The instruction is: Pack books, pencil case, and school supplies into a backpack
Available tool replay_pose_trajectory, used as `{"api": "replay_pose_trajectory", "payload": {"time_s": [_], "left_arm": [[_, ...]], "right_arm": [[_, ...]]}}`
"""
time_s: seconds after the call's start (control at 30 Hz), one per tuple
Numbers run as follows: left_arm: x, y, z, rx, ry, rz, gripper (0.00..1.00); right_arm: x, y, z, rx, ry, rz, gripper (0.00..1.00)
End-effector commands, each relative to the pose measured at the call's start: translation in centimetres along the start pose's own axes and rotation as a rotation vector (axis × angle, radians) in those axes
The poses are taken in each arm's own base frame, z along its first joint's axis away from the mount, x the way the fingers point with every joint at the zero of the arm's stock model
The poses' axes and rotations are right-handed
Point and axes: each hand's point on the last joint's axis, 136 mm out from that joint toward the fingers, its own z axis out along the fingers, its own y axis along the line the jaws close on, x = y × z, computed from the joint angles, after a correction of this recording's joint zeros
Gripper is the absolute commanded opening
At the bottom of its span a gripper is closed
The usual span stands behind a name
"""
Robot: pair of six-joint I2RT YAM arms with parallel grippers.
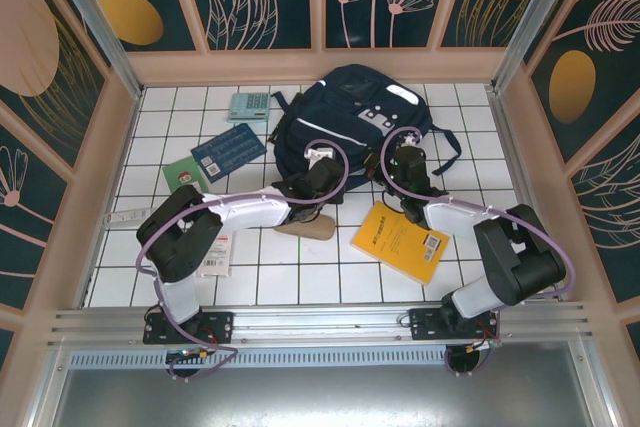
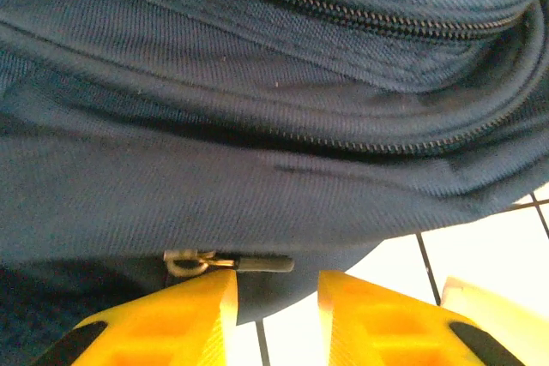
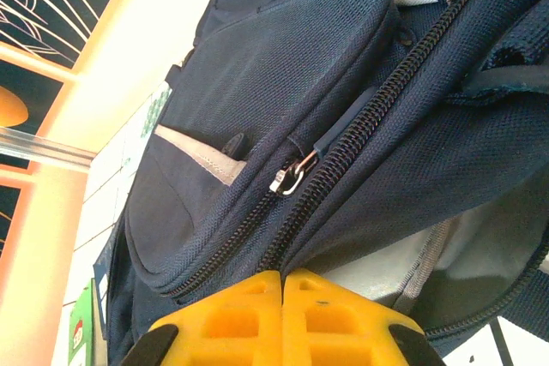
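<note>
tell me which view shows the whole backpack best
Top external: the backpack is seen whole on the tiles. Left wrist gives close navy fabric and zipper lines; right wrist a zipper and a gap with pale lining.

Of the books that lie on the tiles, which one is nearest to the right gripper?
The yellow book, close to the right gripper. The blue book and the green book lie far off, left of the backpack.

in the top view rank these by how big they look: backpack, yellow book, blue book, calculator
Largest to smallest:
1. backpack, by far
2. yellow book
3. blue book
4. calculator
All lie on the table, so nearness hardly skews it.
</note>
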Motion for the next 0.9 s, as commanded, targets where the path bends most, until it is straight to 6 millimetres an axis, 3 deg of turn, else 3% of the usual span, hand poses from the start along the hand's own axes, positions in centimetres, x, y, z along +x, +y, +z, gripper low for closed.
{"api": "replay_pose_trajectory", "payload": {"time_s": [0.0, 0.23, 0.43, 0.6, 0.73, 0.87], "left_arm": [[-0.8, 0.4, 0.8, -0.057, -0.029, -0.011, 0.32], [-0.8, 1.6, 2.1, -0.153, -0.041, -0.016, 0.29], [-0.8, 2.3, 1.9, -0.19, -0.049, -0.027, 0.23], [-0.9, 0.7, 0.7, -0.066, -0.043, -0.037, 0.46], [-1.8, -0.2, -0.7, 0.004, -0.075, -0.058, 0.51], [-2.2, 0.1, -0.8, -0.015, -0.09, -0.062, 0.54]], "right_arm": [[-3.3, 4.3, -1.3, -0.117, -0.096, -0.036, 0.0], [-3.2, 4.7, -1.7, -0.128, -0.095, -0.039, 0.0], [-3.4, 4.6, -1.9, -0.123, -0.103, -0.046, 0.0], [-3.6, 4.4, -1.7, -0.113, -0.102, -0.047, 0.0], [-3.8, 5.0, -1.7, -0.134, -0.097, -0.045, 0.0], [-4.0, 5.6, -2.0, -0.153, -0.1, -0.045, 0.0]]}}
